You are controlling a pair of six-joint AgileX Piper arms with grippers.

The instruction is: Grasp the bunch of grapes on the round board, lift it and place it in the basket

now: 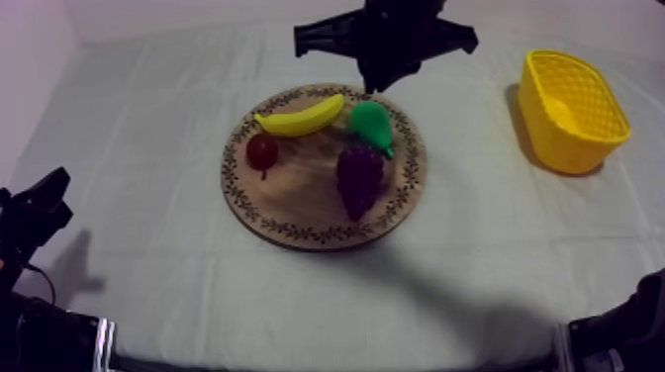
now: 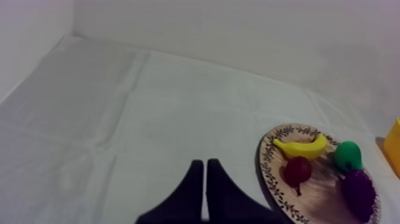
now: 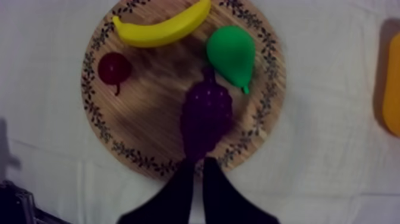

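The dark purple bunch of grapes lies on the right half of the round wooden board, just below the pear. The yellow basket stands at the table's right. My right gripper hangs over the board's far rim, above the pear and apart from the fruit. In the right wrist view its fingers lie together as a narrow wedge, shut on nothing, tips pointing at the grapes from above. My left gripper rests low at the left, its fingers shut on nothing.
A banana, a green pear and a small red fruit share the board; the pear touches the grapes. The basket holds nothing I can see. Bare cloth lies between board and basket.
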